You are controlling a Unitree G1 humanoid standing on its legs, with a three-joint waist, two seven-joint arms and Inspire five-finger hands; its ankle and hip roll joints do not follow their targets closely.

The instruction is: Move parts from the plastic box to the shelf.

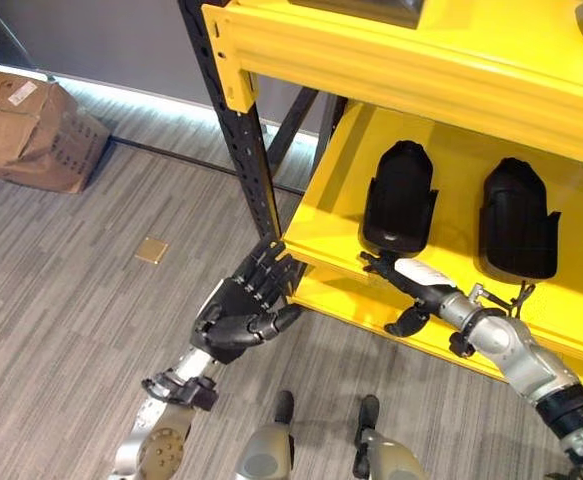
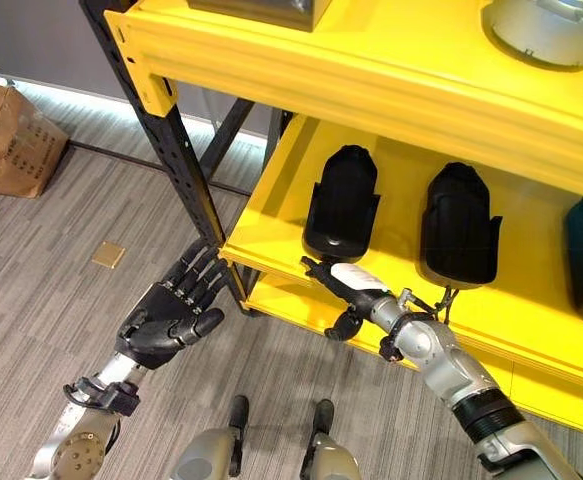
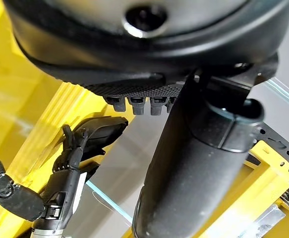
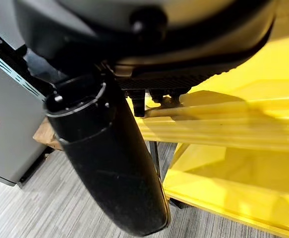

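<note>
Two black moulded plastic parts [image 1: 400, 198] [image 1: 517, 218] lie apart on the yellow metal shelf [image 1: 321, 235], near its front edge. The right hand [image 1: 403, 277] reaches straight-fingered over that edge below the nearer part (contact unclear), holding nothing. The left hand [image 1: 241, 308], relaxed and empty, hangs beside the black perforated upright post [image 1: 246, 150], over open floor.

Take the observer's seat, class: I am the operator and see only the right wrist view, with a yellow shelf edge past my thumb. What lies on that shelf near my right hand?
Observer: A left black part and a right black part lie side by side on the yellow shelf.
Operator: Where is my right hand relative to them?
Observer: The right hand is at the shelf's front edge. Its straight fingers point at the left black part's near end, and it holds nothing.
Operator: And the left hand?
Observer: The left hand is open and empty beside the shelf's black upright.
</note>
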